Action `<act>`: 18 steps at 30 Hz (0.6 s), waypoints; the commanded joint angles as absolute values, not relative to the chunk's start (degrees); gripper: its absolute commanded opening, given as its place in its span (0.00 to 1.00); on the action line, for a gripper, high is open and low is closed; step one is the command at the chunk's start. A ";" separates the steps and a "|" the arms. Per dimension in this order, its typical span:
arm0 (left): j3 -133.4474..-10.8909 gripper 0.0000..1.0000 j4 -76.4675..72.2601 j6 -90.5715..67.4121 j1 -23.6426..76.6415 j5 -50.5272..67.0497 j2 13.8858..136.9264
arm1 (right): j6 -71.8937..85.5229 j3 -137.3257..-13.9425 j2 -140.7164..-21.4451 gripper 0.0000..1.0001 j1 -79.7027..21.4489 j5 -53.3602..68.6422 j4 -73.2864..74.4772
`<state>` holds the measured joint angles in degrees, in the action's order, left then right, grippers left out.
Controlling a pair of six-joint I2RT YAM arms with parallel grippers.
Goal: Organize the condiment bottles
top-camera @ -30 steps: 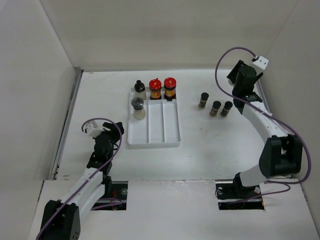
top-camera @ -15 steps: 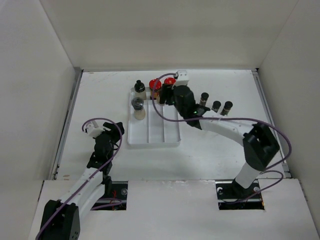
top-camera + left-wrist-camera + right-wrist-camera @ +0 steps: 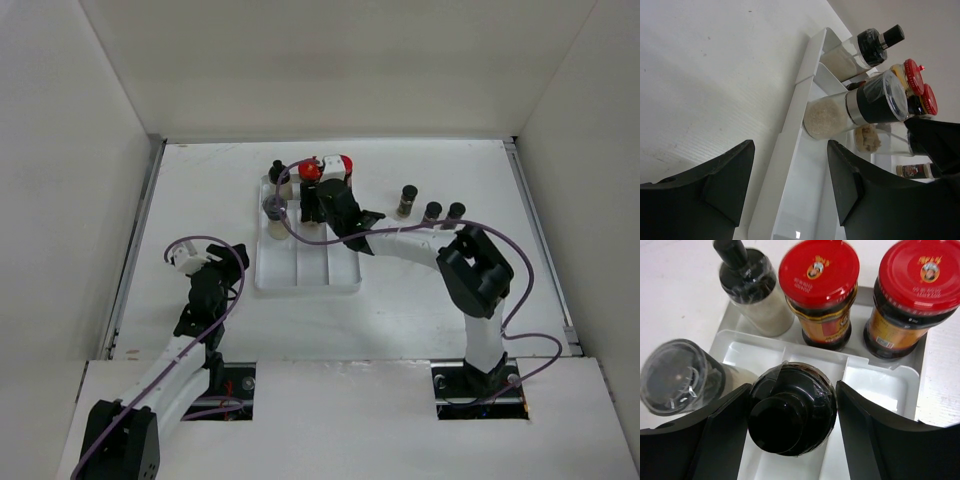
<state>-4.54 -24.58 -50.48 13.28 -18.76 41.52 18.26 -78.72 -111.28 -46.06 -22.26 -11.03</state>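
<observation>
My right gripper (image 3: 794, 436) is shut on a black-capped bottle (image 3: 792, 415) with tan contents and holds it over the middle compartment of the white tray (image 3: 875, 385). Behind it stand two red-capped jars (image 3: 818, 290) (image 3: 917, 295). A clear black-capped bottle (image 3: 747, 285) stands in the back compartment and a grey-capped bottle (image 3: 677, 377) in the left compartment. In the top view my right gripper (image 3: 313, 205) reaches over the tray's far end. Three tiny dark bottles (image 3: 432, 213) stand on the table to its right. My left gripper (image 3: 790, 185) is open and empty by the tray's near left side.
The tray's (image 3: 340, 270) near half holds nothing. White walls enclose the table on the left, back and right. My right arm (image 3: 420, 240) stretches across the table between the tray and the tiny bottles.
My right arm has swung from the far right corner leftward across the table and now holds the black-capped bottle over the tray. The left arm has not moved.
</observation>
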 commanded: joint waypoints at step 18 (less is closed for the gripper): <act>-5.01 0.58 -27.60 -49.57 13.67 -18.89 41.66 | 19.69 -73.84 -97.58 0.98 -43.21 -21.45 -14.15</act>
<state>-4.54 -24.71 -50.33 13.30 -18.79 42.19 19.81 -75.42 -106.78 -45.52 -21.78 -10.52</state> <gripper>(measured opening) 0.582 0.979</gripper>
